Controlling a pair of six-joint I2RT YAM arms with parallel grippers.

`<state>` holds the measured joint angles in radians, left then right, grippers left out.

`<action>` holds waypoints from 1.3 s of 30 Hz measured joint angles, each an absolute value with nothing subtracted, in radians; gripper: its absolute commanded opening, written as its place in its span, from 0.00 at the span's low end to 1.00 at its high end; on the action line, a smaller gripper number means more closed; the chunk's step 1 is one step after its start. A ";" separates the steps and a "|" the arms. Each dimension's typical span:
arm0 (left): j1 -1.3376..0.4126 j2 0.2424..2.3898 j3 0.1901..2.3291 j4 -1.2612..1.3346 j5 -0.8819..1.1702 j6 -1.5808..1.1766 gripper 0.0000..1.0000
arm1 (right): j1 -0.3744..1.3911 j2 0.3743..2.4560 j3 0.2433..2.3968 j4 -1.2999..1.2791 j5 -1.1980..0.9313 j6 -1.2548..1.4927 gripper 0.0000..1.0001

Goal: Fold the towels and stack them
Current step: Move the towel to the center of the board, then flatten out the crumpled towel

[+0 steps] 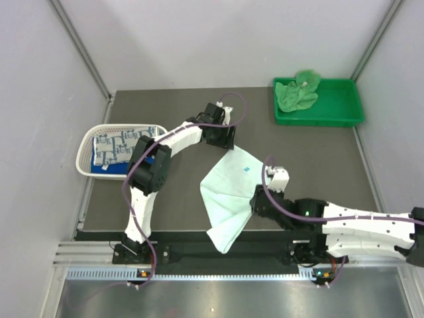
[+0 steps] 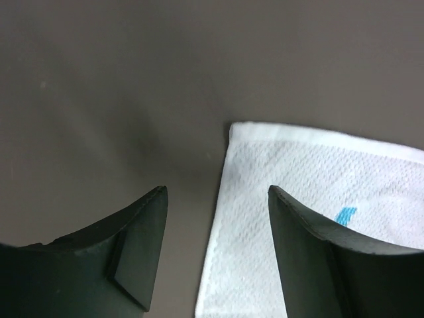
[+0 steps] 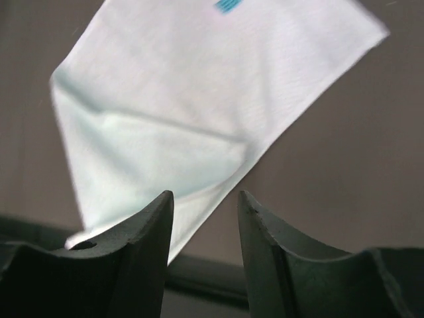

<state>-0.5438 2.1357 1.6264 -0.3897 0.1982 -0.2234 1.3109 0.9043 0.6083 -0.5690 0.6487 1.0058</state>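
1. You've got four towels showing: pale mint-white towel (image 1: 228,192) mid-table toward the near edge, bright green towel (image 1: 298,93), patterned towel (image 1: 119,146), and blue towel (image 1: 106,169), just a sliver.
2. One green tray (image 1: 344,114), far right corner.
3. One white basket (image 1: 84,156), left edge.
4. Two arms: left arm (image 1: 142,192), right arm (image 1: 358,222).

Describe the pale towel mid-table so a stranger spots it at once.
On the dark table, between the white basket at the left edge and the green tray at the far right, lies the pale mint-white towel, its near corner past the front edge. Unlike the crumpled green towel in the tray, it is spread out and bears a small blue tag.
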 measured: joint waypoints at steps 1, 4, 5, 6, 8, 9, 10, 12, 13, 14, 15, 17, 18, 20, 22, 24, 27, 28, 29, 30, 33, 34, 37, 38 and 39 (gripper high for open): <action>-0.542 2.156 1.650 -0.389 0.212 -0.208 0.67 | 1.238 0.913 0.612 -0.566 0.656 0.994 0.43; -0.541 2.200 1.689 -0.384 0.241 -0.175 0.67 | 1.052 0.925 0.610 -0.561 0.643 0.936 0.44; -0.541 2.210 1.693 -0.384 0.249 -0.166 0.67 | 0.998 0.930 0.609 -0.554 0.631 0.915 0.44; -0.541 2.218 1.695 -0.380 0.258 -0.157 0.67 | 0.950 0.941 0.610 -0.542 0.623 0.894 0.44; -0.541 2.226 1.711 -0.374 0.273 -0.147 0.67 | 0.873 0.971 0.609 -0.516 0.596 0.856 0.45; -0.541 2.234 1.721 -0.375 0.274 -0.141 0.67 | 0.835 0.991 0.608 -0.498 0.578 0.837 0.45; -0.542 2.243 1.731 -0.374 0.273 -0.135 0.67 | 0.798 1.011 0.606 -0.477 0.558 0.822 0.45; -0.542 2.257 1.750 -0.374 0.271 -0.123 0.66 | 0.733 1.052 0.593 -0.434 0.518 0.791 0.45; -0.542 2.261 1.757 -0.374 0.273 -0.117 0.66 | 0.712 1.070 0.590 -0.420 0.506 0.781 0.45; -0.542 2.265 1.762 -0.374 0.273 -0.112 0.66 | 0.692 1.090 0.587 -0.408 0.494 0.770 0.45; -0.542 2.268 1.767 -0.374 0.274 -0.105 0.65 | 0.670 1.114 0.584 -0.390 0.478 0.759 0.45; -0.542 2.270 1.769 -0.374 0.277 -0.096 0.63 | 0.635 1.147 0.572 -0.355 0.444 0.743 0.45; -0.542 2.273 1.771 -0.374 0.281 -0.091 0.63 | 0.620 1.158 0.566 -0.342 0.432 0.738 0.45; -0.542 2.278 1.775 -0.374 0.289 -0.082 0.61 | 0.595 1.190 0.561 -0.320 0.412 0.728 0.45; -0.542 2.281 1.779 -0.373 0.297 -0.077 0.61 | 0.588 1.228 0.561 -0.294 0.405 0.723 0.45; -0.543 2.282 1.779 -0.372 0.299 -0.074 0.60 | 0.583 1.258 0.561 -0.280 0.403 0.720 0.48; -0.546 2.283 1.779 -0.372 0.298 -0.066 0.60 | 0.560 1.286 0.561 -0.244 0.398 0.714 0.49; -0.547 2.283 1.779 -0.372 0.298 -0.064 0.59 | 0.553 1.297 0.561 -0.232 0.397 0.710 0.49; -0.549 2.283 1.779 -0.373 0.297 -0.060 0.59 | 0.548 1.310 0.564 -0.228 0.398 0.707 0.49; -0.551 2.284 1.781 -0.373 0.296 -0.057 0.59 | 0.544 1.329 0.567 -0.222 0.398 0.705 0.49; -0.556 2.284 1.781 -0.372 0.299 -0.052 0.59 | 0.533 1.368 0.589 -0.191 0.402 0.690 0.49; -0.557 2.285 1.781 -0.372 0.299 -0.052 0.58 | 0.527 1.378 0.594 -0.177 0.400 0.686 0.48; -0.563 2.293 1.789 -0.373 0.300 -0.049 0.53 | 0.508 1.409 0.613 -0.152 0.399 0.671 0.47; -0.565 2.296 1.794 -0.374 0.300 -0.048 0.52 | 0.505 1.418 0.619 -0.146 0.398 0.665 0.46; -0.567 2.300 1.798 -0.374 0.302 -0.048 0.50 | 0.502 1.426 0.624 -0.142 0.398 0.661 0.46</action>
<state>-0.5674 2.2997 1.7985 -0.3740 0.3019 -0.0479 0.5022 1.4258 0.6239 -0.1417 0.3981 0.6613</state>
